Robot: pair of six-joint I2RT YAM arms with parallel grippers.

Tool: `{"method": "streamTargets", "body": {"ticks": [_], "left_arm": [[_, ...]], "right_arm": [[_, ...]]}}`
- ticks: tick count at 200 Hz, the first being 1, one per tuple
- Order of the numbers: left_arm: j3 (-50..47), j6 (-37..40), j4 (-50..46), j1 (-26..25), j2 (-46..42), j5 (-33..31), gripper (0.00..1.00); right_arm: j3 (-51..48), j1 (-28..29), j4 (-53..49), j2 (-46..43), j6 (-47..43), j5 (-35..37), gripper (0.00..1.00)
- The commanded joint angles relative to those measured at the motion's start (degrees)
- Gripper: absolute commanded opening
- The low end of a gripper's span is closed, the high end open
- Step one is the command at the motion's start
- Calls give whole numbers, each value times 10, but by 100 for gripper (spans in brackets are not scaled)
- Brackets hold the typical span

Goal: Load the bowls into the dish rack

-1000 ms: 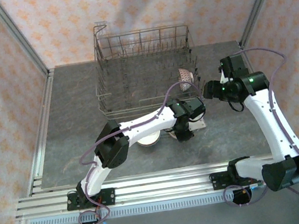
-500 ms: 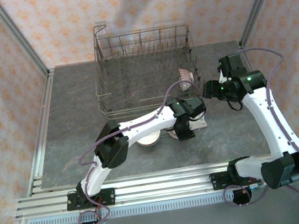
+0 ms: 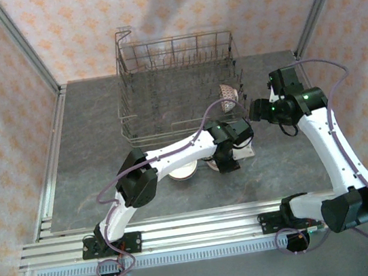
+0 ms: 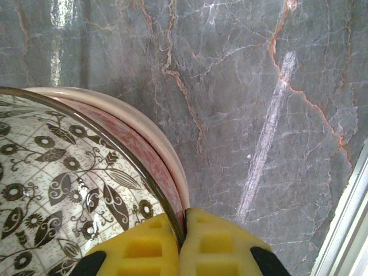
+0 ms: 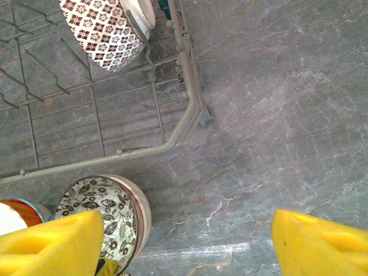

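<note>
My left gripper (image 4: 185, 230) (image 3: 227, 165) is shut on the rim of the multicolour patterned bowl (image 4: 52, 190) (image 5: 100, 213), one yellow pad inside and one outside. That bowl has a leaf print inside and sits nested in a cream-pink bowl (image 4: 155, 129) on the table, just in front of the dish rack (image 3: 169, 129) (image 5: 187, 86). A brown-and-white patterned bowl (image 5: 103, 29) (image 3: 225, 93) stands on edge in the rack's right end. An orange bowl (image 5: 17, 210) lies to the left. My right gripper (image 5: 184, 247) (image 3: 255, 111) hangs open above the table by the rack's right corner.
Another pale bowl (image 3: 184, 172) sits half under the left forearm. The grey marble table (image 3: 92, 164) is bounded by a metal rail (image 3: 50, 163) on the left and patterned walls on three sides. Upright tines (image 5: 63, 63) line the rack floor.
</note>
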Motion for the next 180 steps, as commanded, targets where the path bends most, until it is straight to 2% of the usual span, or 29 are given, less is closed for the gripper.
{"method": "streamTargets", "body": {"ticks": [1,88,180], "left_arm": [[13,14,-28,2,-27,-24,0],[16,31,-29,2,-56,-34,0],[29,28,-27,5,-98,14,0]], "right_arm": [[0,-10,12,-1,9,0,77],[9,-28,28,6,18,-40,78],[11,-38,17,11,22,-62,78]]}}
